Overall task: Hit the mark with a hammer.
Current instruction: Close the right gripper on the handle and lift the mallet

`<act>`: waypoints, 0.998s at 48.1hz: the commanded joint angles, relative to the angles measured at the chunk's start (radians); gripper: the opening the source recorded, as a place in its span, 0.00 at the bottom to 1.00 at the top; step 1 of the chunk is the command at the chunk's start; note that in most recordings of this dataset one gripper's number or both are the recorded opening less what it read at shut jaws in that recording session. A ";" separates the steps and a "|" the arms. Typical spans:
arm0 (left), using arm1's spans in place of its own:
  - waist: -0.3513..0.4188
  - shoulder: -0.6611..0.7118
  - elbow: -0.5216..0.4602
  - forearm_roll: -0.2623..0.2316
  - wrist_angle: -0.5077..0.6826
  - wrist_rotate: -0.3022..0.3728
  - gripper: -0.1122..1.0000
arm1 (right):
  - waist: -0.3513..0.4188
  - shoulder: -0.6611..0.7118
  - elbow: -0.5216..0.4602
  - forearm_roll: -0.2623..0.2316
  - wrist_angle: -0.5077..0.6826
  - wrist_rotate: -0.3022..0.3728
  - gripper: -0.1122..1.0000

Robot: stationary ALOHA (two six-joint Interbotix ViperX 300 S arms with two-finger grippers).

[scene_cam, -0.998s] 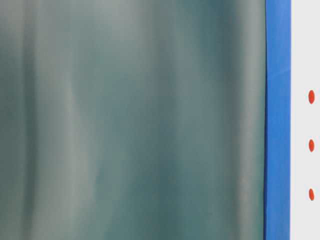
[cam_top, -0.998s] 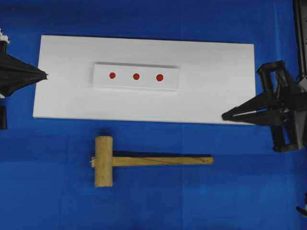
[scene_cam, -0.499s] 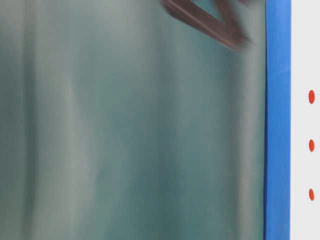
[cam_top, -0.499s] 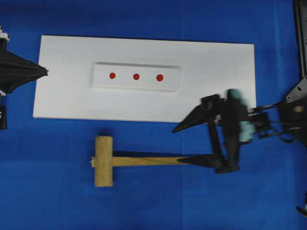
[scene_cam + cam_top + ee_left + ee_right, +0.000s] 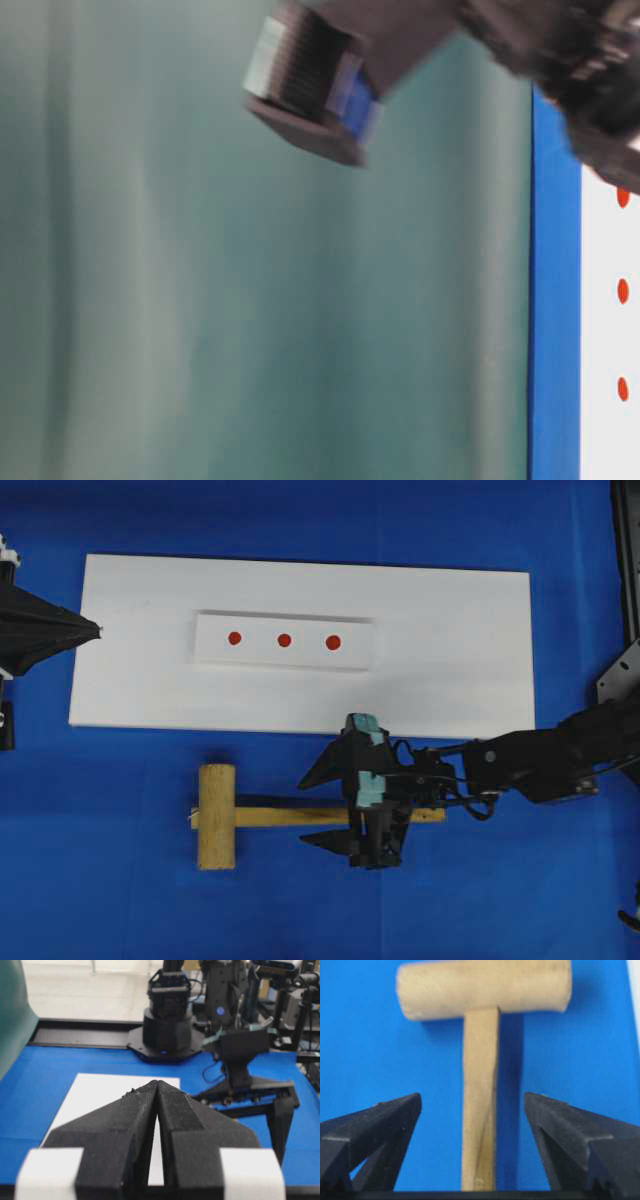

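On blue cloth, hammer (image 5: 300, 815) lengthwise left-right.

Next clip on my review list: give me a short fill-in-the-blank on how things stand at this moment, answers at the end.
1. The right gripper straddles the handle of the hammer with its jaws ____.
2. The left gripper, at the edge of the white board, is ____.
3. The raised white strip carries ____ red dots.
4. The mark is the dot nearest the ____ arm.

Missing words: open; shut; three; right
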 commanded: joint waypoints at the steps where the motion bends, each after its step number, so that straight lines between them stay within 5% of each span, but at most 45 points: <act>1: 0.003 0.005 -0.011 -0.002 -0.006 -0.003 0.10 | 0.012 0.020 -0.040 0.015 -0.005 -0.003 0.89; 20: 0.003 0.005 -0.009 -0.002 -0.006 -0.003 0.10 | 0.026 0.100 -0.071 0.032 -0.009 -0.008 0.85; 23: 0.002 0.005 -0.008 -0.003 -0.005 -0.003 0.10 | 0.025 0.107 -0.071 0.032 -0.009 -0.014 0.77; 34: 0.002 0.003 -0.008 -0.002 -0.005 -0.005 0.10 | 0.021 0.101 -0.066 0.031 -0.012 -0.028 0.21; 48: 0.002 0.003 -0.008 -0.002 -0.005 -0.006 0.10 | 0.021 -0.014 -0.049 0.029 -0.006 -0.029 0.19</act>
